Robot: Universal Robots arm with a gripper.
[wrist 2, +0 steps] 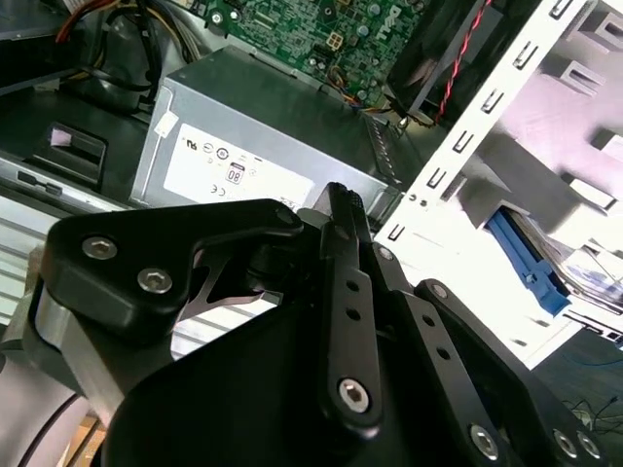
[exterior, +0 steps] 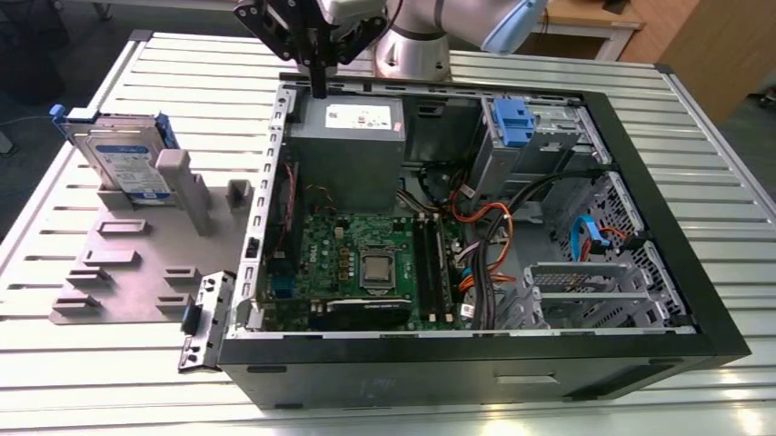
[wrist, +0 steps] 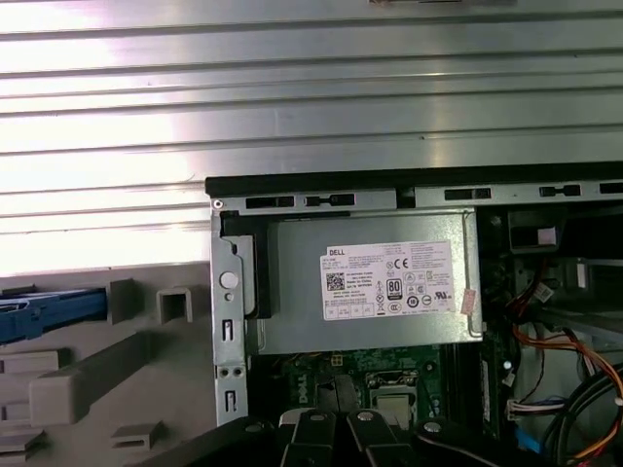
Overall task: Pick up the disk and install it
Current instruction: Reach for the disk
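The disk [exterior: 122, 159] is a silver drive with a white-and-blue label in a blue carrier. It stands on edge in a grey holder [exterior: 134, 263] at the exterior view's left, outside the computer case. Its blue carrier also shows in the second wrist view [wrist 2: 531, 263] and the first wrist view [wrist: 49, 311]. My gripper [exterior: 319, 88] hangs over the case's back edge, just above the grey power supply [exterior: 349, 136], well apart from the disk. Its black fingers [wrist 2: 341, 209] are shut together with nothing between them. The fingers [wrist: 311, 438] also point down over the case.
The open black computer case [exterior: 679, 272] lies on a slatted metal table [exterior: 109, 363]. Inside are a green motherboard [exterior: 363, 259], orange and black cables [exterior: 497, 227], and a grey drive cage with a blue latch [exterior: 514, 123]. A loose bracket [exterior: 203, 320] leans at the case's corner.
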